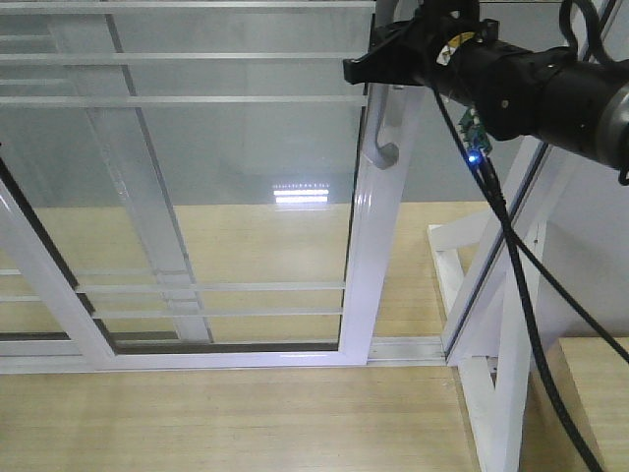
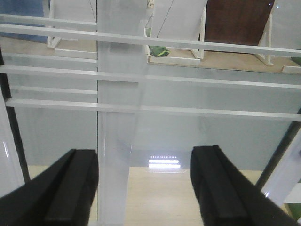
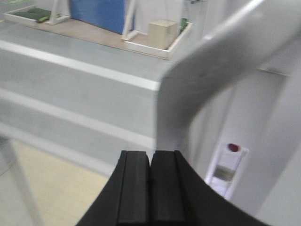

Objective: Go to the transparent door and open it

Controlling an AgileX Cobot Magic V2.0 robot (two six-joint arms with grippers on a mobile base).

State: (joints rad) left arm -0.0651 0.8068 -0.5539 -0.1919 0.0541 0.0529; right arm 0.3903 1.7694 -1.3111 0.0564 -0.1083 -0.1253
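Facing the transparent door (image 2: 212,84), our left tool (image 2: 146,188) hangs released, fingers wide apart, the barred glass straight ahead of it. Our right tool (image 3: 150,188) is clenched on nothing, pads pressed together, with the door's curved grey handle (image 3: 202,75) just above and beyond its tips. The right arm (image 1: 531,84) reaches in near the handle's top. We cannot tell whether they touch; the handle is blurred.
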